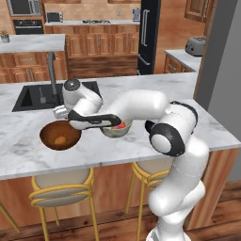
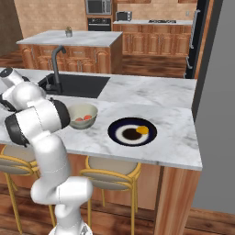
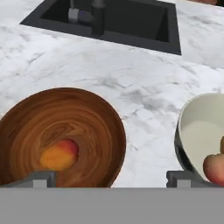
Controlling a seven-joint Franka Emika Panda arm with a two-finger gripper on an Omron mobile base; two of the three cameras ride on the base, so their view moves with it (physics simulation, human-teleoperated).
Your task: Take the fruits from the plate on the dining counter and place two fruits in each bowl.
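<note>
The dark wooden bowl (image 3: 83, 122) on the dining counter (image 3: 131, 87) holds one orange fruit (image 3: 59, 154) with a red blush. Just above this bowl my gripper (image 3: 109, 181) stands open, its fingertips (image 3: 40, 179) spread wide with nothing between them. To the right, the cream bowl (image 2: 82, 115) holds two reddish fruits (image 2: 87, 117); my arm partly covers it in the left base view. The dark plate (image 2: 132, 131) lies further right with one yellow-orange fruit (image 2: 142, 130) on it.
A black sink (image 1: 33, 96) with a dark faucet (image 1: 52, 70) lies just behind the bowls. Yellow-framed stools (image 1: 61, 188) stand under the counter's front edge. The counter ends right of the plate, near a grey wall (image 2: 215, 114).
</note>
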